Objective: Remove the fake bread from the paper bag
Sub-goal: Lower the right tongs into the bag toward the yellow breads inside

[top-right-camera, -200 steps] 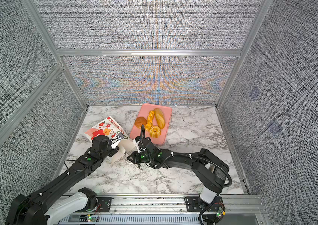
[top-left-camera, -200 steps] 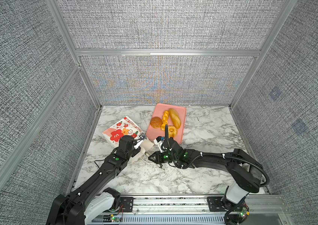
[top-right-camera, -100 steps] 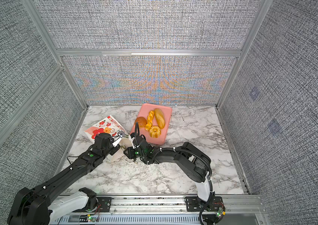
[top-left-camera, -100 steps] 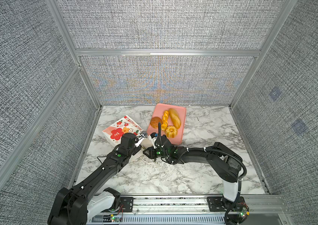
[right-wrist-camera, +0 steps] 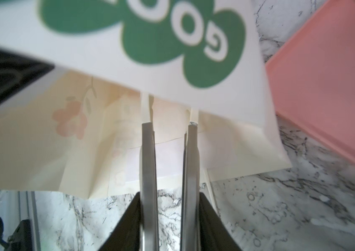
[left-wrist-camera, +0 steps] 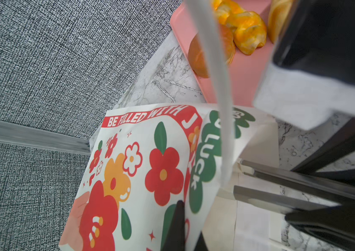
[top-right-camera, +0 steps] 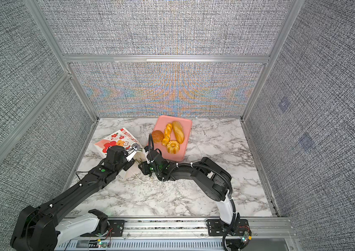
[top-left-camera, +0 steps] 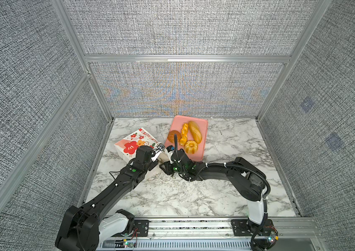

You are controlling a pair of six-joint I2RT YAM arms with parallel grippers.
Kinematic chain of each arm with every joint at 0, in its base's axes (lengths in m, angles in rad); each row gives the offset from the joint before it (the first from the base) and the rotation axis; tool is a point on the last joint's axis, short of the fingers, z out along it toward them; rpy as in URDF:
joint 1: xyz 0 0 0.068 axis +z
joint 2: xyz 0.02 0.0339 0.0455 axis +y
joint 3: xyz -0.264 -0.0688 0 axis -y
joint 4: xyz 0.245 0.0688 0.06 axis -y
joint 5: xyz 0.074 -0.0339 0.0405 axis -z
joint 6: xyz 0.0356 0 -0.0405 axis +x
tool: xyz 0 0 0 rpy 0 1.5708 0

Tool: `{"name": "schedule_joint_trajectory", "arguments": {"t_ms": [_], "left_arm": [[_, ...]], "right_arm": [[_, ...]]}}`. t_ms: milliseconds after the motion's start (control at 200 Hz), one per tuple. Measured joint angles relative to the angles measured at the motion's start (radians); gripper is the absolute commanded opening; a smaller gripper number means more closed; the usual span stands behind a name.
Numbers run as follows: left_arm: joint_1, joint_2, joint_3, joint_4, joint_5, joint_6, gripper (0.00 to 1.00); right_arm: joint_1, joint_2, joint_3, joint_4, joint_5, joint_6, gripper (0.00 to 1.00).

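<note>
- The right gripper is seen with its two metal fingers slightly parted and nothing caught between them. Their tips are pushed into the open mouth of the white flower-printed paper bag, which is laid on its side.
- Just beside it, the left gripper is clamped on the bag's raised upper mouth edge. The pinch point itself is hidden.
- Only bare cream paper is shown inside the bag, and its far end is blocked from sight.
- A blurred white cord handle is drawn across the left wrist view.
- Beyond the right gripper and apart from both grippers, glossy fake bread is laid on a flat pink tray: a round brown bun, a twisted golden stick, a long golden loaf and a ridged ring cake.
</note>
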Motion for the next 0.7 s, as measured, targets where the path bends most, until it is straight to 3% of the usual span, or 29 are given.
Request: {"name": "schedule_joint_trajectory", "arguments": {"t_ms": [285, 700], "left_arm": [[0.0, 0.008, 0.019, -0.022, 0.0, -0.02, 0.0], [0.0, 0.005, 0.031, -0.037, 0.001, -0.035, 0.0]], "right_arm": [[0.071, -0.003, -0.067, 0.093, 0.095, -0.105, 0.4], [0.112, 0.077, -0.005, 0.201, 0.282, -0.204, 0.45]]}}
